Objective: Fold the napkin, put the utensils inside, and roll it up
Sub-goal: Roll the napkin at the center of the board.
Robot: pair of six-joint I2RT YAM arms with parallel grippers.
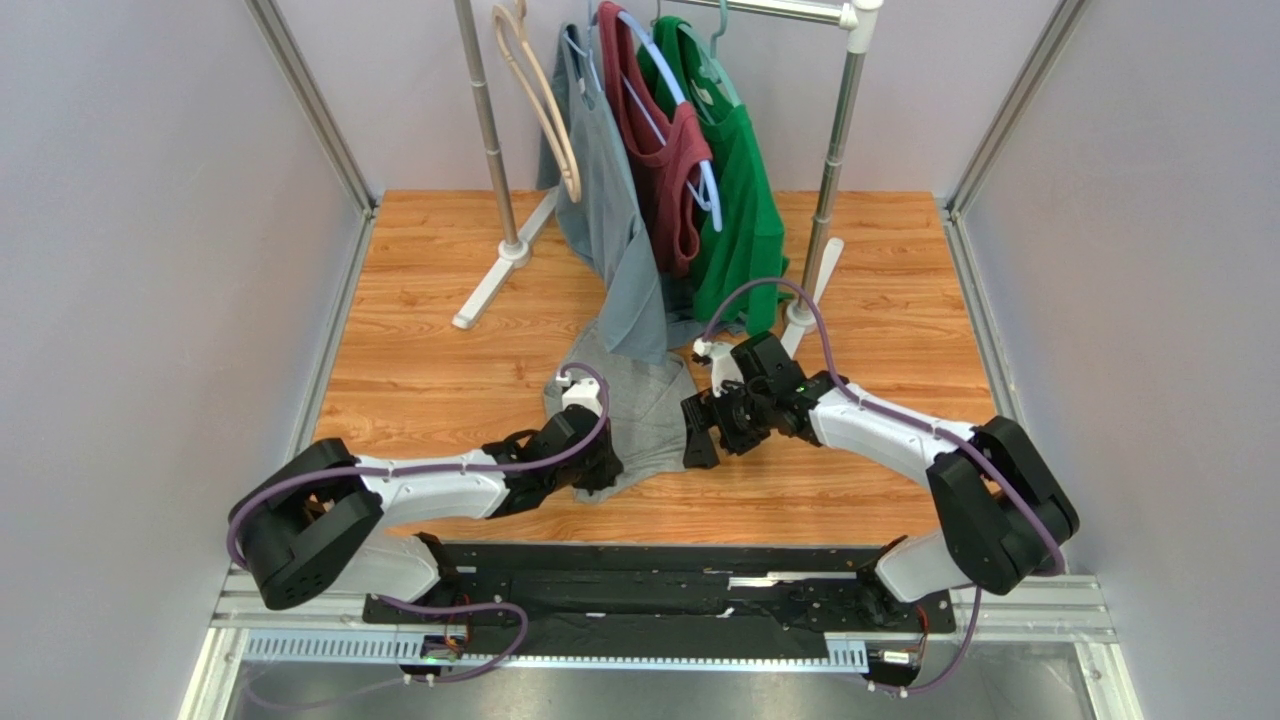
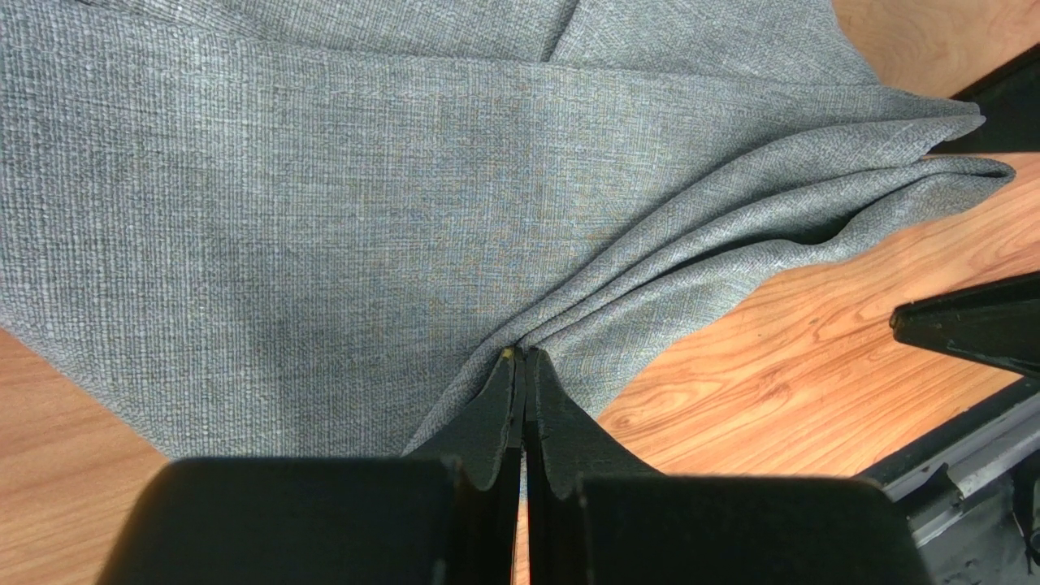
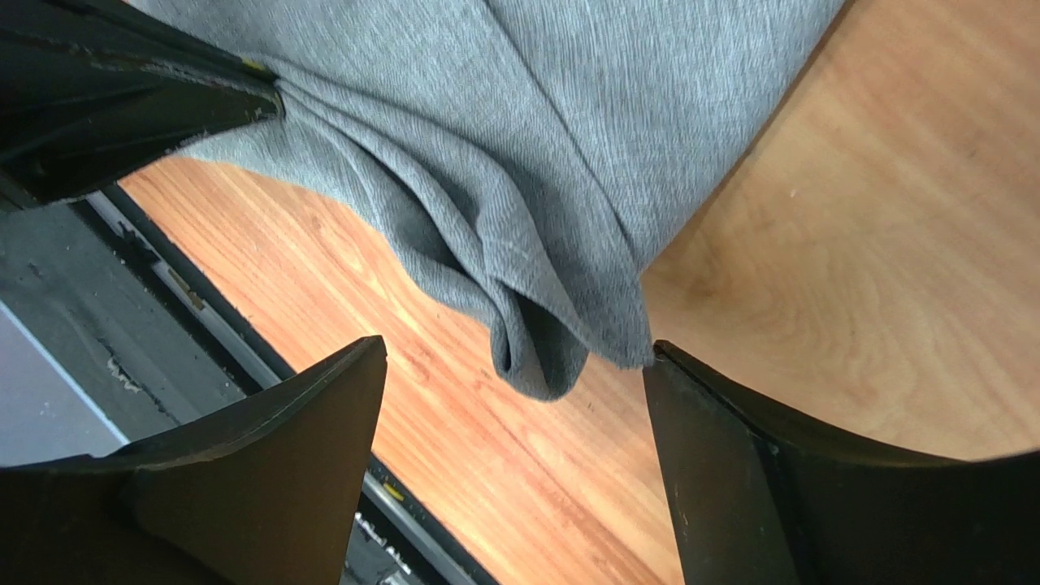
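Observation:
The heather-grey napkin (image 1: 649,408) lies bunched on the wooden table between my two arms. My left gripper (image 1: 604,468) is shut on a gathered fold of the napkin (image 2: 366,183); its fingertips (image 2: 510,384) pinch the cloth at its near edge. My right gripper (image 1: 700,431) stands open, and the napkin's folded corner (image 3: 549,341) lies between its fingertips (image 3: 354,366), right beside one of them. The left gripper (image 3: 147,98) shows at the top left of the right wrist view, clamped on the cloth. The utensils are out of view.
A clothes rack (image 1: 496,255) stands at the back with a grey shirt (image 1: 616,225) hanging down to the table, a maroon top (image 1: 661,150), a green shirt (image 1: 744,195) and a bare beige hanger (image 1: 549,105). The black base rail (image 1: 661,563) runs along the near edge.

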